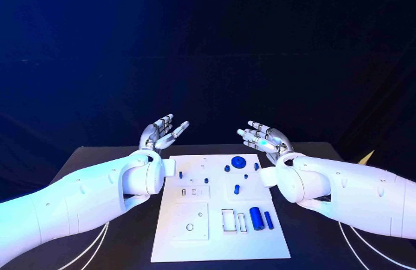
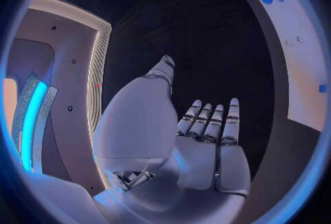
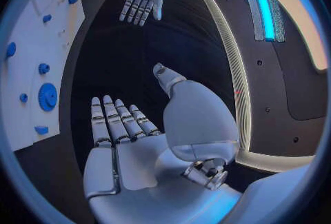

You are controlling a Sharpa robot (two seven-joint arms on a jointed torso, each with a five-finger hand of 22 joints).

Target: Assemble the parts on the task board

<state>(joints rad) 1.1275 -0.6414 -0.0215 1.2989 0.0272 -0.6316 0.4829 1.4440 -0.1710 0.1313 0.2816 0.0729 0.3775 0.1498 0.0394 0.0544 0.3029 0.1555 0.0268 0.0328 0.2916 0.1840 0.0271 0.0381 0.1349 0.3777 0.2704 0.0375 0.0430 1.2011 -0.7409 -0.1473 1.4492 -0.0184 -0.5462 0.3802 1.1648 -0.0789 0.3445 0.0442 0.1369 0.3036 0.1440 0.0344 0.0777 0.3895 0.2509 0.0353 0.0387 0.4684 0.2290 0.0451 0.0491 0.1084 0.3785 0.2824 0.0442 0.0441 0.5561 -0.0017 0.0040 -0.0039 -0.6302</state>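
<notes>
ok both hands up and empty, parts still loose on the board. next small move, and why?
Probably lower the right hand toward the large blue cylinder at the near right of the task board. Both it and the left hand hover open past the board's far edge, palms inward, holding nothing. That cylinder lies loose on the right arm's side, so it looks like the easiest first pick.

dim blue light, dark surroundings, fisheye bending

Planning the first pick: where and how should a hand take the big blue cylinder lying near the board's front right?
Probably across the middle of the big blue cylinder, from above with the right hand: it lies flat with its long sides exposed, though a thinner blue piece beside it crowds one side.
</notes>
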